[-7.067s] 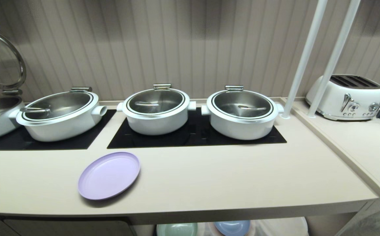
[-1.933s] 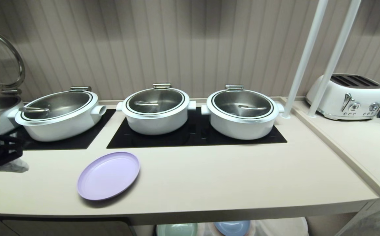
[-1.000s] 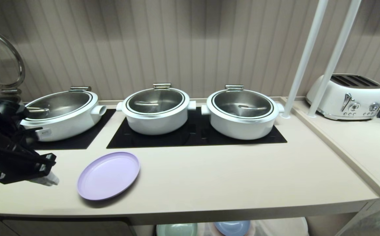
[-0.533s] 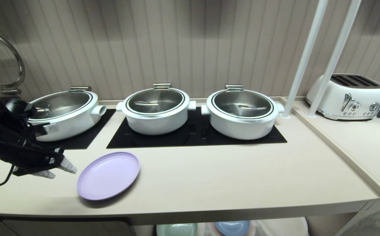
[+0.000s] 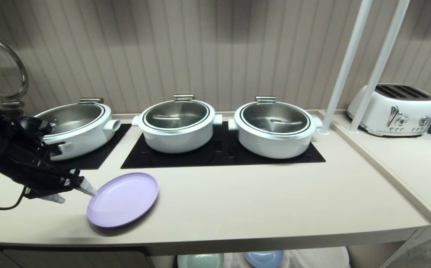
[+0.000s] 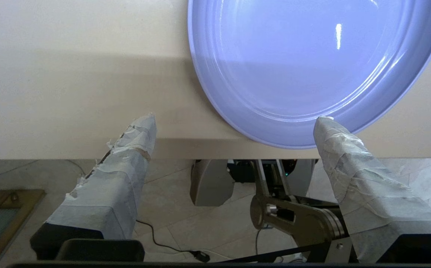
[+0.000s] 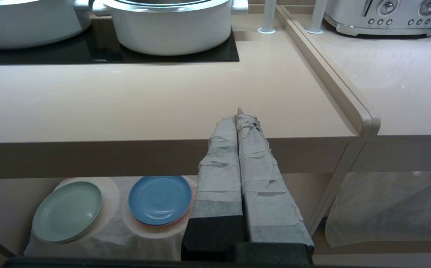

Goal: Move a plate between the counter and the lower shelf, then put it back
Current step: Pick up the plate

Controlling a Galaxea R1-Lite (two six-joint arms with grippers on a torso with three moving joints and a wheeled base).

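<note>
Currently, plate (image 5: 123, 199) lying flat on worktop (image 5: 260, 201) at lower left of frame, left gripper (image 5: 74, 191) hovering at its left rim, jaws spread wide and empty, right gripper (image 7: 239, 115) waiting below worktop edge, jaws clenched.

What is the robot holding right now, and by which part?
Nothing. The left gripper is open beside the plate, one fingertip at its rim, not clamped. The right gripper is shut and empty.
</note>
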